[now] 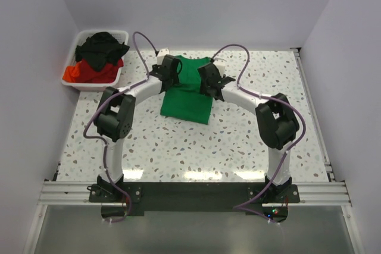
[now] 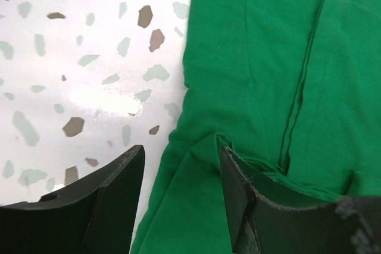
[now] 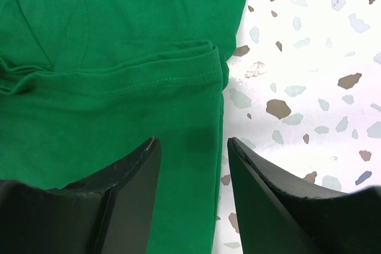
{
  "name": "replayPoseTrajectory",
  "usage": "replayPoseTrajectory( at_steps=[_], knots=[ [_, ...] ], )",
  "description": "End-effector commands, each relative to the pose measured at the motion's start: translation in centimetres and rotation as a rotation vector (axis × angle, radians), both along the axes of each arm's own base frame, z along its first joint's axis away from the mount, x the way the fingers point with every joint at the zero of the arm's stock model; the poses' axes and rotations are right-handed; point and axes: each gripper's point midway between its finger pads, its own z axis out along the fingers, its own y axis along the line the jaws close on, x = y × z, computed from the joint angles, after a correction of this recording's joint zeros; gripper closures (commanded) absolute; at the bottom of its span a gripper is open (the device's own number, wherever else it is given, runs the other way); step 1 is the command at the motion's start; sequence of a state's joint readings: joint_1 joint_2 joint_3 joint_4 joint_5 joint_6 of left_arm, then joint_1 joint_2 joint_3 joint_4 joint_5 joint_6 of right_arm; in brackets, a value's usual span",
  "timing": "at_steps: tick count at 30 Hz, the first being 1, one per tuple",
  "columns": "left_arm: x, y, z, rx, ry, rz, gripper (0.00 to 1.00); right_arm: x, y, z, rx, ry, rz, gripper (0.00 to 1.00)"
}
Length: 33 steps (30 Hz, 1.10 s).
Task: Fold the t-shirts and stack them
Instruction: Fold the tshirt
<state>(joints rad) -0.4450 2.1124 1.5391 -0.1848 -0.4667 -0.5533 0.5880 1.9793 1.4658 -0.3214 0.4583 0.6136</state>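
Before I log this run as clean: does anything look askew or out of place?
The green t-shirt lies slightly skewed, one side edge bunched. The black t-shirt and red t-shirt sit heaped in the white bin. No damage visible.

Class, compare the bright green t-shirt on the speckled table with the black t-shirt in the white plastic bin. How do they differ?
The bright green t-shirt lies flat and partly folded on the speckled table; the black t-shirt sits crumpled in the white plastic bin. The green one lies alone; the black one rests on a red shirt. Both are plain soft fabric.
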Motion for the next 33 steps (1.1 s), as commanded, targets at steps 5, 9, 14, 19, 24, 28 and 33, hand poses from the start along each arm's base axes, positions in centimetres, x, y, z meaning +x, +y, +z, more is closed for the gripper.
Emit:
replayPoseTrajectory(
  at_steps=[5,9,14,19,24,28,33],
  knots=[
    [-1.8,-0.2,7.0,-0.064,-0.042,-0.078,0.42,-1.4,0.2,2.9,0.045,0.008,0.047,0.47],
    [-5.1,-0.5,5.4,-0.069,0.095,-0.144,0.43,-3.9,-0.2,1.6,0.035,0.092,0.084,0.47],
    [-7.5,-0.3,4.1,-0.071,0.151,-0.184,0.43,-5.3,0.6,1.1,0.046,0.137,0.152,0.47],
    [-9.3,-0.6,2.1,-0.055,0.225,-0.234,0.44,-6.3,2.2,0.3,0.04,0.187,0.213,0.47],
    [-10.8,-1.0,-0.2,-0.029,0.289,-0.26,0.45,-7.1,3.3,-1.5,0.018,0.228,0.237,0.47],
    [-11.4,-1.4,-0.6,-0.041,0.302,-0.278,0.45,-8.0,4.6,-2.6,0.012,0.254,0.272,0.47],
    [-12.7,-1.1,-1.8,-0.025,0.344,-0.273,0.46,-9.3,5.5,-4.4,-0.017,0.304,0.303,0.48]
  ],
)
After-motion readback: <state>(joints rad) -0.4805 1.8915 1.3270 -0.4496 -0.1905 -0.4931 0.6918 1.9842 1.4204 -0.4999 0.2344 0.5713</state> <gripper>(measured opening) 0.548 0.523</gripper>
